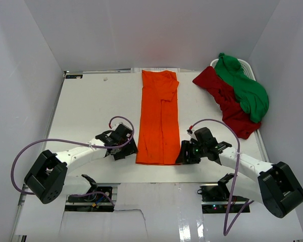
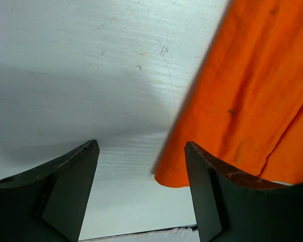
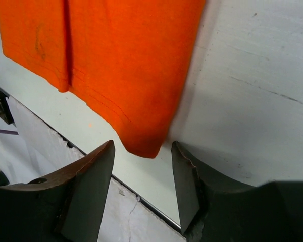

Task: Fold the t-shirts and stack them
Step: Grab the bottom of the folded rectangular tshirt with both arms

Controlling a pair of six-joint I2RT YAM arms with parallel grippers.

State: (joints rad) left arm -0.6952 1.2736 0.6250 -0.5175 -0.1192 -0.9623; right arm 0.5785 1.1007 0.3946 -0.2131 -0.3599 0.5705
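The orange t-shirt (image 1: 159,118), folded to a long strip, lies flat between the two grippers. Its near corners reach into the open jaws of the left gripper (image 2: 141,146) and the right gripper (image 3: 142,146), and neither is clamped. Beyond the right gripper, well apart, the dark red t-shirt (image 1: 227,103) and the green t-shirt (image 1: 245,85) spill crumpled from a white basket (image 1: 245,64). The scuffed white table (image 1: 91,101) stands within plain white walls (image 1: 141,30).

- A robot lab's test cell: plain white panels (image 1: 151,30) wall in a white table (image 1: 91,101) on its left, far and right sides.
- A left arm (image 1: 76,155) and a right arm (image 1: 242,164) are bolted at the table's near edge.
- Loose purple cables (image 1: 55,140) loop over the table's near corners.
- The table's top is scuffed and scratched.
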